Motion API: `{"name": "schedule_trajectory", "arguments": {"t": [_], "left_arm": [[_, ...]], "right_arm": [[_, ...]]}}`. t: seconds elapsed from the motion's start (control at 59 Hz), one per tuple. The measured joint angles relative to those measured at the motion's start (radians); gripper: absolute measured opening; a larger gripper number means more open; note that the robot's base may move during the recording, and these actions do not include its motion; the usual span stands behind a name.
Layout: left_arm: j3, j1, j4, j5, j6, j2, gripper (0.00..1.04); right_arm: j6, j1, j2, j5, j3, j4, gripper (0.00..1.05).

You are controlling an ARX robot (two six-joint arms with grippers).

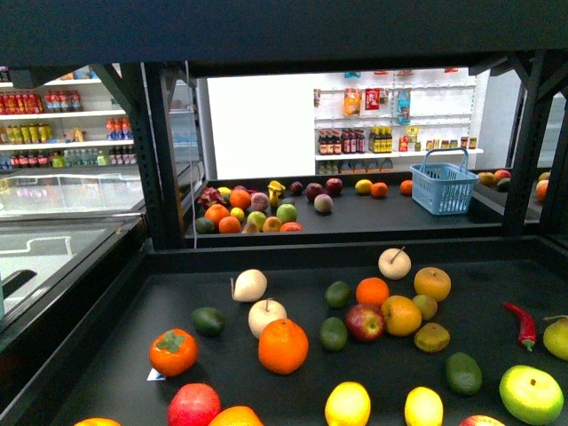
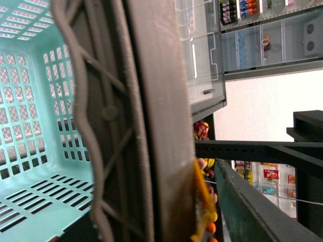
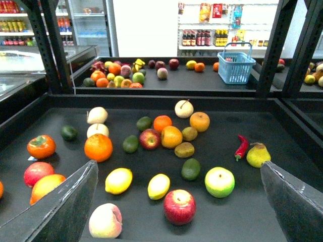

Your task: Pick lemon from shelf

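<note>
Two yellow lemons (image 1: pixel 348 404) (image 1: pixel 423 407) lie near the front edge of the shelf (image 1: pixel 337 253), on its black tray deck among other fruit. In the right wrist view the same lemons (image 3: pixel 118 180) (image 3: pixel 158 186) lie side by side on the shelf (image 3: pixel 166 99), just ahead of my right gripper (image 3: pixel 177 165). That gripper is open, its two dark fingers (image 3: pixel 65 206) spread wide with nothing between them. My left gripper (image 2: pixel 126 151) is shut on the handle of a teal basket (image 2: pixel 30 126), which fills much of the left wrist view. Neither arm shows in the front view.
A red apple (image 3: pixel 179 206), a peach (image 3: pixel 105 220), a green apple (image 3: pixel 219 181) and an avocado (image 3: pixel 191 169) surround the lemons. A red chilli (image 3: pixel 241 147) lies to the right. Black uprights (image 1: pixel 164 160) frame the deck. Behind stands a second fruit deck with a blue basket (image 1: pixel 444 186); a glass-topped freezer (image 1: pixel 53 231) is left.
</note>
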Motion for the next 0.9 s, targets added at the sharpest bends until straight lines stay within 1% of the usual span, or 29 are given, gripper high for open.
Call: {"name": "schedule_trajectory", "arguments": {"t": [0.068, 0.119, 0.271, 0.407, 0.661, 0.729, 0.814, 0.898], "left_arm": [[-0.009, 0.000, 0.008, -0.002, 0.008, 0.000, 0.22], [-0.017, -0.002, 0.011, -0.003, 0.000, -0.002, 0.18], [-0.073, -0.029, 0.031, 0.009, 0.089, -0.050, 0.17], [-0.143, -0.081, 0.031, 0.058, 0.178, -0.137, 0.16], [-0.195, -0.245, -0.013, 0.152, 0.253, -0.353, 0.16], [-0.212, -0.304, -0.056, 0.186, 0.295, -0.404, 0.16], [-0.255, -0.378, -0.088, 0.208, 0.301, -0.438, 0.16], [-0.309, -0.460, -0.106, 0.210, 0.321, -0.446, 0.15]], "right_arm": [[0.000, 0.000, 0.000, 0.000, 0.000, 0.000, 0.97], [0.000, 0.000, 0.000, 0.000, 0.000, 0.000, 0.97], [0.000, 0.000, 0.000, 0.000, 0.000, 0.000, 0.97], [0.000, 0.000, 0.000, 0.000, 0.000, 0.000, 0.97], [0.000, 0.000, 0.000, 0.000, 0.000, 0.000, 0.97], [0.000, 0.000, 0.000, 0.000, 0.000, 0.000, 0.97], [0.000, 0.000, 0.000, 0.000, 0.000, 0.000, 0.97], [0.000, 0.000, 0.000, 0.000, 0.000, 0.000, 0.97]]}}
